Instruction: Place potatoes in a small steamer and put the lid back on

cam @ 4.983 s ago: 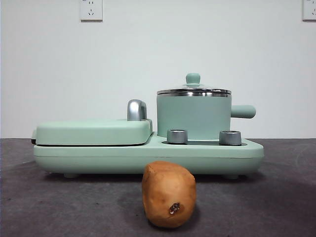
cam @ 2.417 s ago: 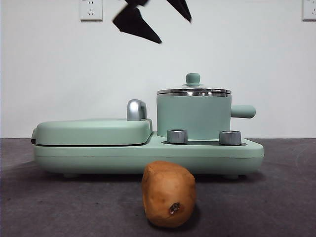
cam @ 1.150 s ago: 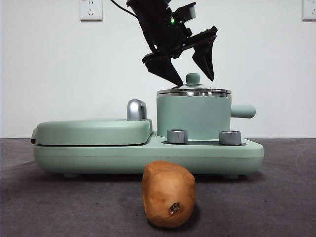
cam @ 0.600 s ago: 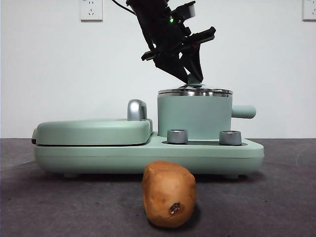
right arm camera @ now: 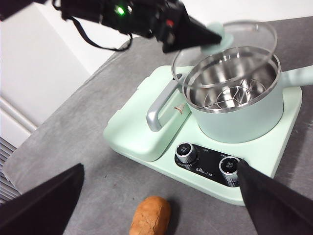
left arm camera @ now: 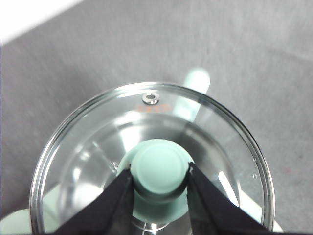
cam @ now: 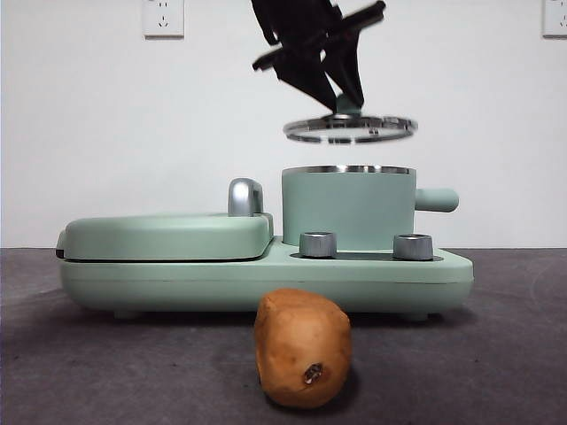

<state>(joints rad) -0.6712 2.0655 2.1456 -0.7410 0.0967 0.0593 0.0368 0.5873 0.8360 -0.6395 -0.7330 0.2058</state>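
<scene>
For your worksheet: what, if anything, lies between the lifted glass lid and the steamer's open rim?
Nothing. In the front view, only bare wall shows between the lid, held by the left gripper, and the steamer; the potato is down on the table.

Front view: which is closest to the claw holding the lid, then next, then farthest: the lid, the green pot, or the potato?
1. Lid: held by its knob in the left claw.
2. Green pot: right below, open.
3. Potato: lowest, on the table in front.
</scene>
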